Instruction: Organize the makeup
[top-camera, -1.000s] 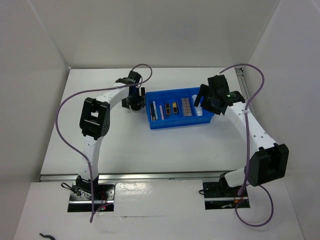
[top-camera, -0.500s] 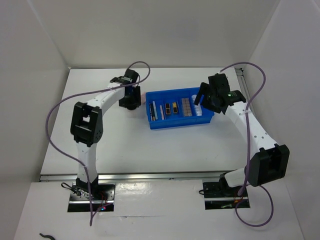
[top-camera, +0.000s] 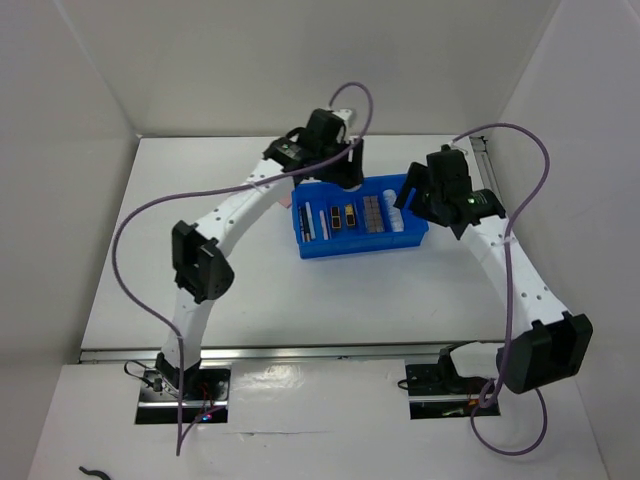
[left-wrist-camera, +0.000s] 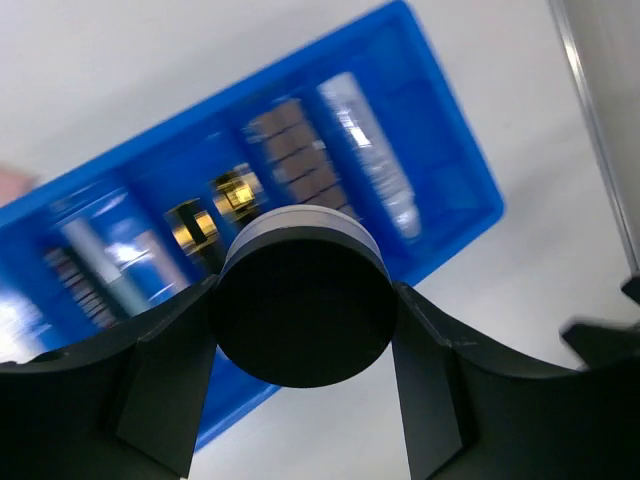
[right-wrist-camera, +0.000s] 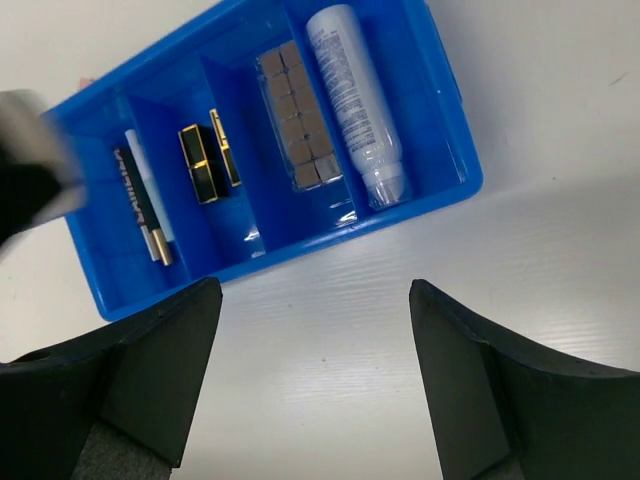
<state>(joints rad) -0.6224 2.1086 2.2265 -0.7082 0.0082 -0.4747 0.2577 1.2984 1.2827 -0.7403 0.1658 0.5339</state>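
We find the blue tray (right-wrist-camera: 290, 255) filled from its left end as the right wrist sees it. At least three pencils (right-wrist-camera: 140, 205) lie side by side in one compartment, and two black-and-gold palettes (right-wrist-camera: 200, 163) in the next. Then come the brown palette (right-wrist-camera: 300, 118) and the tube (right-wrist-camera: 355, 100) at the right end; we cannot tell whether a divider parts these two. All of them lie across the tray. Any print on them is too small for us to read. The left gripper (left-wrist-camera: 300, 345) is clamped on the round compact (left-wrist-camera: 300, 290), a finger on each side, holding it above the tray's middle. The right gripper (right-wrist-camera: 315, 375) is spread wide with nothing in it, over the table (right-wrist-camera: 400, 330) just in front of the tray.
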